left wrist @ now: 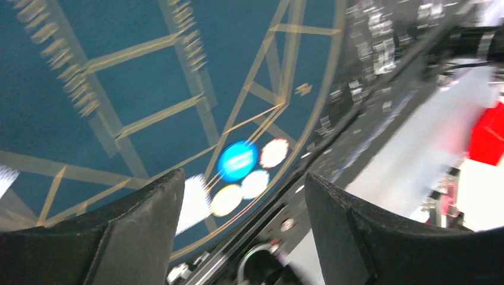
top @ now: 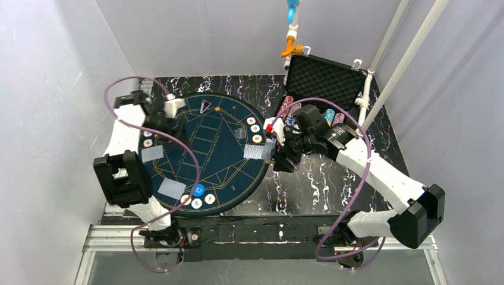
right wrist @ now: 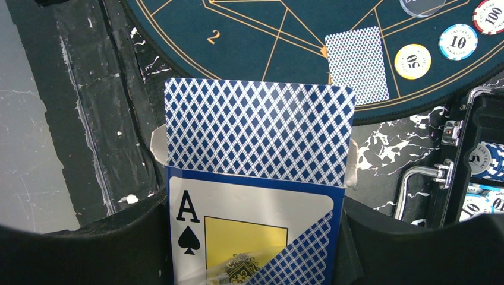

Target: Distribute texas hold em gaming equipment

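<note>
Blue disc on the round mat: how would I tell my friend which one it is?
Find the big round dark-blue mat. At its near edge, low in the top view, three pale chips sit beside a face-down card. The blue disc sits with that cluster and is the only bright blue one, slightly bigger than the chips.

light: bright, even | left wrist view: blurred — glare at right | others: sharp

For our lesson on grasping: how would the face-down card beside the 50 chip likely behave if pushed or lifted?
The card lies flat on the mat, so it probably slides rather than rolls. It looks thin: likely light, bendy, hard to pinch.
</note>
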Controlling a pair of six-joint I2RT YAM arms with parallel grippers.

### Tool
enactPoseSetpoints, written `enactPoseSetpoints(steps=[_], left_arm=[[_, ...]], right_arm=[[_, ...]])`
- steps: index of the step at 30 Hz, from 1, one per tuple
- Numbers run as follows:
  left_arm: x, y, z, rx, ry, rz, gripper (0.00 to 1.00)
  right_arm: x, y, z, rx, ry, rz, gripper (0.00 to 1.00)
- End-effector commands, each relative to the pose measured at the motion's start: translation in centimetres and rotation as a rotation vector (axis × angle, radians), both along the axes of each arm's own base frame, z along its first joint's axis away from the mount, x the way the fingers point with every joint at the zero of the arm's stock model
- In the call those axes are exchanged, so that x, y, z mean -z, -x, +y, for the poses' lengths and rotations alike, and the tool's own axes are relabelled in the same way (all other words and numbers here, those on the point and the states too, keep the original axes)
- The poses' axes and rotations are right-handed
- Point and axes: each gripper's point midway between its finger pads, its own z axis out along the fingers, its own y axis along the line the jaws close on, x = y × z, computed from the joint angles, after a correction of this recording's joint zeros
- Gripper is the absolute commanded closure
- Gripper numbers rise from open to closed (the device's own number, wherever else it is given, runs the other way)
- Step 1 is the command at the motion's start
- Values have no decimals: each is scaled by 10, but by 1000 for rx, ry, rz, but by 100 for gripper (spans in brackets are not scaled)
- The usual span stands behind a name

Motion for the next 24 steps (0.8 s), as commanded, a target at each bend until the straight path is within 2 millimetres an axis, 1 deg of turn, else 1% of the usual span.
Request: enactPoseSetpoints(steps=[1, 2, 5, 7, 10, 13, 17, 24], left_arm=[[-54, 4, -106, 9, 272, 54, 27], [-57, 6, -132, 42, 300, 61, 26], [-70, 7, -180, 39, 398, 97, 24], [-76, 10, -205, 44, 438, 117, 20], [-83, 24, -234, 109, 482, 149, 18], [-90, 34, -253, 151, 523, 174, 17], [-94, 42, -267, 189, 533, 174, 16], [-76, 43, -284, 215, 501, 210, 19]], right_arm=[[-26, -8, 14, -26, -70, -78, 99], [-26, -8, 14, -27, -70, -78, 99], [-28, -8, 17, -35, -72, -82, 99], [-27, -8, 19, -41, -69, -83, 99], [-26, -9, 21, -48, -67, -89, 99], [-25, -10, 23, -54, -63, -93, 99], [-26, -9, 27, -63, -71, -90, 99], [-26, -9, 33, -74, -70, -99, 99]])
